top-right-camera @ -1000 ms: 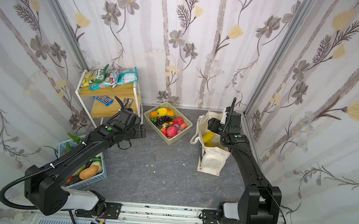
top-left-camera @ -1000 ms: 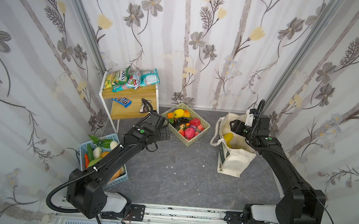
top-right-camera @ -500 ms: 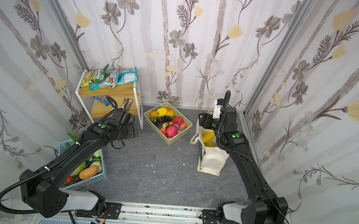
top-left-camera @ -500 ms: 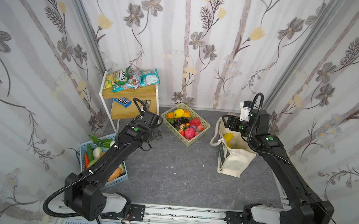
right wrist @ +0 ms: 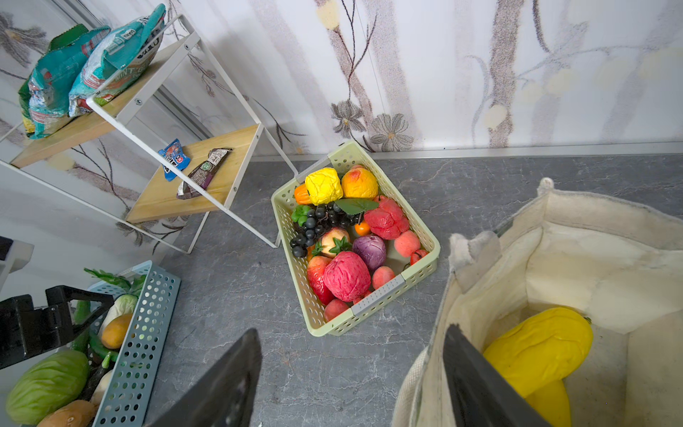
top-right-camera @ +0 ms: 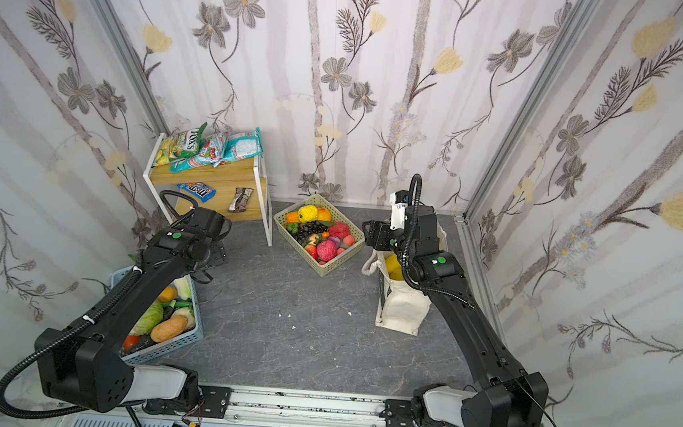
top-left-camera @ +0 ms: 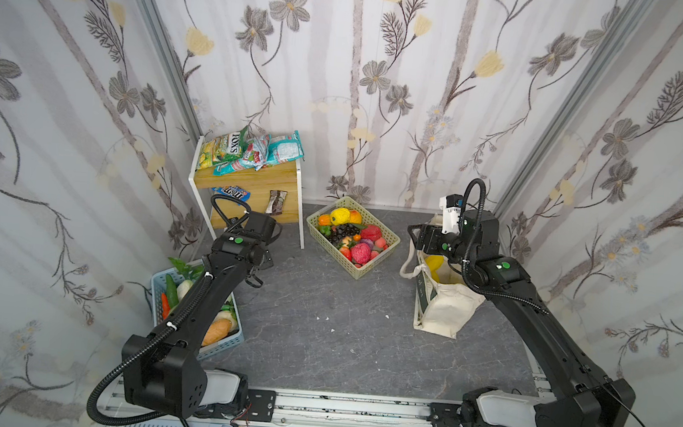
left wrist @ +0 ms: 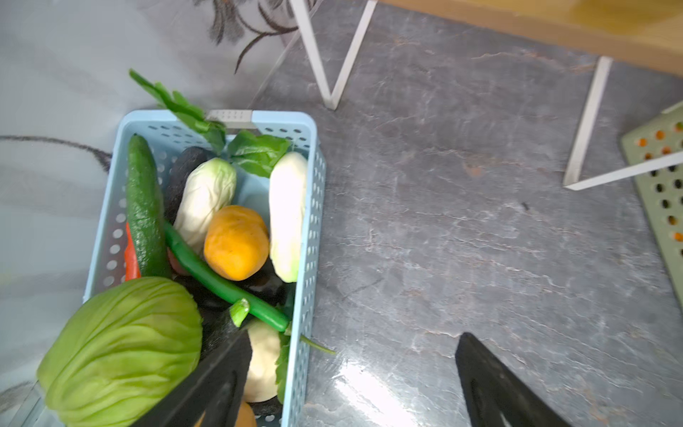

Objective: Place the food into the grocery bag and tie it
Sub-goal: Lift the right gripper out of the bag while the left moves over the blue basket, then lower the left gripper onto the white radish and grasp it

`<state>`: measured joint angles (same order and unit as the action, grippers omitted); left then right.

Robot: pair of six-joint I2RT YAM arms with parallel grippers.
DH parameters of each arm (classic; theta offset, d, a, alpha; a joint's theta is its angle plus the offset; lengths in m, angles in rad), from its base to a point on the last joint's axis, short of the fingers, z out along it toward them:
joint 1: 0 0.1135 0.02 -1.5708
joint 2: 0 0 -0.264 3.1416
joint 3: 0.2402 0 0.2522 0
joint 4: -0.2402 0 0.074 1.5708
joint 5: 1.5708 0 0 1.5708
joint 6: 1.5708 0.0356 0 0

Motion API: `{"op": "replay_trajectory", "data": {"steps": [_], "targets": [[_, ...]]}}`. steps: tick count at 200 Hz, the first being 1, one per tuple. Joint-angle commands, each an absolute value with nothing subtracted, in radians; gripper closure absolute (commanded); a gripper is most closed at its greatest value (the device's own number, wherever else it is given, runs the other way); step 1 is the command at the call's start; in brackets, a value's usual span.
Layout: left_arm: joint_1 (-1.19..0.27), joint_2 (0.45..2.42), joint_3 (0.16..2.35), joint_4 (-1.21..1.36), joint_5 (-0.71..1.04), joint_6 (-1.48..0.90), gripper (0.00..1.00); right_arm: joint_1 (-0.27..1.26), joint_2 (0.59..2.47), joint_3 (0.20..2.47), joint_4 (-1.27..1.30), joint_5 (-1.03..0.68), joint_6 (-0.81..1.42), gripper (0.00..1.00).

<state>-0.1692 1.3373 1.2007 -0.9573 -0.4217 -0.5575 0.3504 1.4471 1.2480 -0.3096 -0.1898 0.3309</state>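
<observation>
Right wrist: right gripper (right wrist: 351, 331) wide apart, empty, above the bag (right wrist: 591, 255) edge. Bag upright on floor, yellow mango (right wrist: 536, 347) inside. Also wide apart and empty: left gripper (left wrist: 354, 334), beside blue basket (left wrist: 311, 222). Grapes (right wrist: 318, 222) sit in green basket (right wrist: 276, 207).

A light blue basket (left wrist: 312, 207) of toy vegetables, one a green cabbage (left wrist: 122, 351), sits on the grey bench (top-left-camera: 343, 327). Near it stands a white-framed wooden shelf (top-left-camera: 259, 177), then a beige lattice basket (top-left-camera: 375, 261).
</observation>
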Motion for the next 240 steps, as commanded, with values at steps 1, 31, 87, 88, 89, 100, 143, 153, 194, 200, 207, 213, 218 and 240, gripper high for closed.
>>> {"op": "replay_trajectory", "data": {"steps": [1, 31, 87, 88, 89, 100, 143, 153, 194, 200, 207, 213, 218, 240], "targets": [[-0.123, 1.339, 1.165, -0.961, -0.46, -0.589, 0.13, 0.359, 1.445, 1.244, -0.274, -0.214, 0.324, 0.23], [-0.077, 1.381, 1.122, -0.935, -0.54, -0.618, 0.17, 0.368, 1.458, 1.244, -0.271, -0.241, 0.326, 0.23], [-0.028, 1.517, 1.049, -0.81, -0.58, -0.656, 0.33, 0.395, 1.511, 1.341, -0.367, -0.264, 0.292, 0.24], [-0.027, 1.52, 1.049, -0.809, -0.58, -0.656, 0.33, 0.396, 1.511, 1.343, -0.368, -0.264, 0.291, 0.24], [-0.027, 1.522, 1.049, -0.808, -0.58, -0.656, 0.33, 0.397, 1.511, 1.345, -0.37, -0.264, 0.29, 0.24], [-0.022, 1.541, 1.046, -0.78, -0.568, -0.657, 0.36, 0.407, 1.515, 1.359, -0.384, -0.256, 0.288, 0.24], [-0.002, 1.619, 1.044, -0.707, -0.514, -0.657, 0.43, 0.442, 1.524, 1.386, -0.417, -0.225, 0.29, 0.24], [0.0, 1.635, 1.045, -0.687, -0.493, -0.653, 0.44, 0.447, 1.524, 1.386, -0.419, -0.22, 0.293, 0.24], [0.002, 1.688, 1.056, -0.632, -0.438, -0.646, 0.56, 0.458, 1.54, 1.406, -0.437, -0.207, 0.293, 0.24], [0.002, 1.694, 1.058, -0.627, -0.432, -0.646, 0.59, 0.459, 1.54, 1.408, -0.44, -0.205, 0.292, 0.24], [0.002, 1.697, 1.057, -0.621, -0.425, -0.646, 0.62, 0.46, 1.54, 1.409, -0.442, -0.203, 0.292, 0.24], [0.002, 1.699, 1.056, -0.616, -0.42, -0.646, 0.64, 0.46, 1.54, 1.411, -0.443, -0.199, 0.29, 0.24], [0.002, 1.699, 1.052, -0.611, -0.414, -0.647, 0.67, 0.46, 1.54, 1.413, -0.444, -0.199, 0.29, 0.24], [0.002, 1.691, 1.046, -0.606, -0.414, -0.648, 0.71, 0.46, 1.539, 1.412, -0.446, -0.195, 0.29, 0.24]]}}
